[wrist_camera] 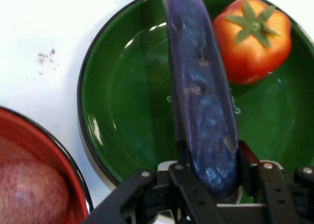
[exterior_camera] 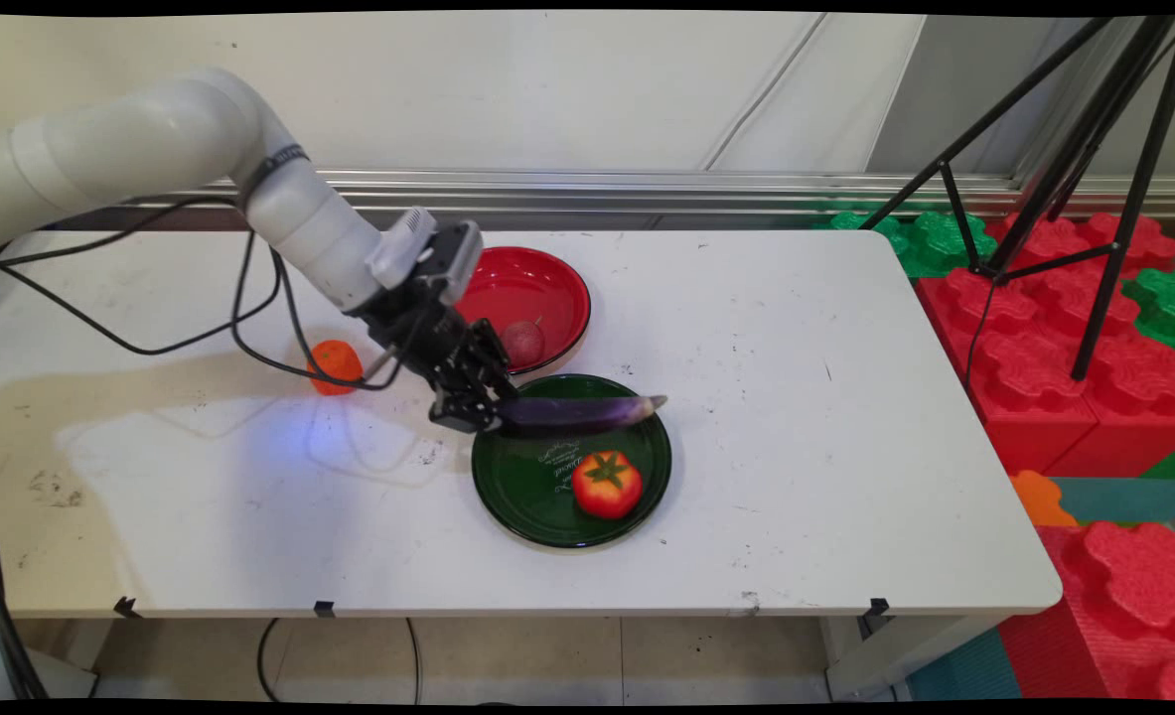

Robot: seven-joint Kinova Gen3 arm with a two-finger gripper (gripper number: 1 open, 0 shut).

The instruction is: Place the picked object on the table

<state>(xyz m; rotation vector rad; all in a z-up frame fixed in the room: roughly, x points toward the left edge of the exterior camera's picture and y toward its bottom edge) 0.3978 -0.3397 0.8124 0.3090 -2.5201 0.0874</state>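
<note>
While you scan from the left of the green plate (exterior_camera: 508,487), you pick up a small orange fruit (exterior_camera: 336,365) sitting on the white table (exterior_camera: 796,417), well off to the plate's left and behind the hanging black cables (exterior_camera: 249,328). Come in toward the plate and there's your gripper (exterior_camera: 468,412), right at the plate's left rim, its fingers closed tight around the thick end of a long purple eggplant (exterior_camera: 582,411). In the hand view you can see that end wedged between the two fingers (wrist_camera: 184,177), with the rest of it running straight away from the hand. It stretches across the back half of the green plate, its pale tip reaching the plate's far right rim; whether it's resting on the plate or hanging just above it, you can't tell from either view. Just behind the plate sits a red bowl (exterior_camera: 547,278), nearly touching it, with a reddish-purple round vegetable (exterior_camera: 522,342) inside, on the side nearest the plate. Move right again and a red tomato (exterior_camera: 607,484) with a green stem top sits inside the green plate, toward its front right, just clear of the eggplant. Beyond the plate's right side, bare table runs out to the edge.
</note>
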